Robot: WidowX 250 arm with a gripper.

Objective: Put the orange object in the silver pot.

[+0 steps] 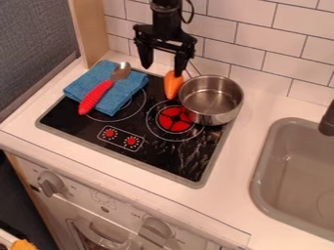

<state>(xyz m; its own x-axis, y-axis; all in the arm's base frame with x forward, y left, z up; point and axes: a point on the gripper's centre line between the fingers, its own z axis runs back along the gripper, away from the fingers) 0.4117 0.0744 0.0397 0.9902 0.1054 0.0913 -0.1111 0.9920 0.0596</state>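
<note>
Overhead, we see the black tool [163,69] hanging above the rear of a toy kitchen's black cooktop [72,117], its two fingers spread wide and clasping nothing between them. We find the orange carrot-shaped object [172,87] on the cooktop, just outside the silver pot [212,100], with its broad end by the tip of one finger; whether the two touch, we cannot tell. The pot, upright, sits at the cooktop's right rear, beside the red burner marking [174,119]. To the left, we note a spoon [98,96] with a red handle, lying diagonally across a folded blue cloth [132,89]. Two red dials are pictured toward the cooktop's front. We also observe the white counter [244,146], a gray sink [260,168] set into its right side, a white tiled wall [251,41] behind and oven knobs [50,184] on the front panel below
</note>
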